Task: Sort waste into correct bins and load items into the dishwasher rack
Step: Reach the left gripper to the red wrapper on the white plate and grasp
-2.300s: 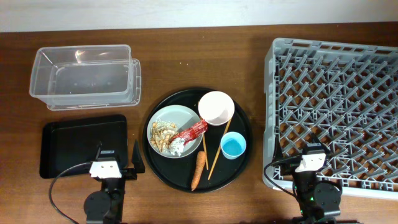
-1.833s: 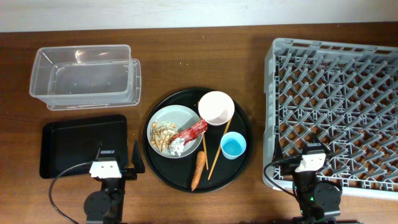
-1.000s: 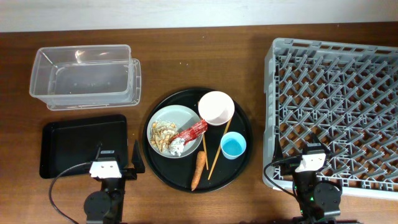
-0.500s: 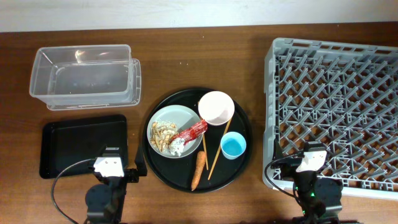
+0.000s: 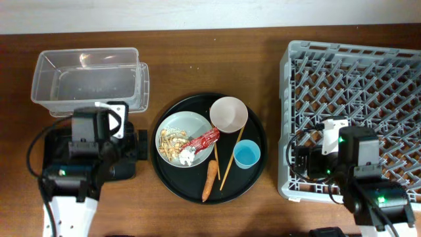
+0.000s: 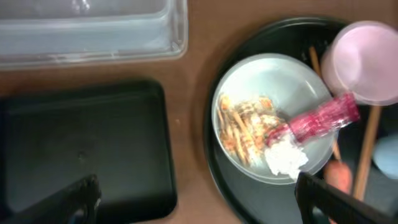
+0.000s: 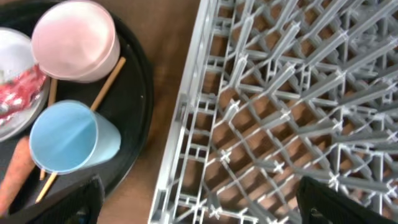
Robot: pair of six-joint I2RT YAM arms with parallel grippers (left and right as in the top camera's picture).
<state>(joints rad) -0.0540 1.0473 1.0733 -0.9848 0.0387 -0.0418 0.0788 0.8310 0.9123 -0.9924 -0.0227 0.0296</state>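
Left claw (image 6: pixel 198 202), right claw (image 7: pixel 199 202) — agape

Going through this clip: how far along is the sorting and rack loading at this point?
Done: nothing. The clear tub, black tray and dishwasher rack show nothing inside. In hand: nothing; the left gripper and right gripper are open and empty. Left: the wrapper, carrot and food scraps need binning; the plate, bowl and cup need racking. All sit on the round black tray.

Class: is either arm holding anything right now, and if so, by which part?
Nothing is held. The left gripper and the right gripper both have their jaws spread wide, gripping nothing.
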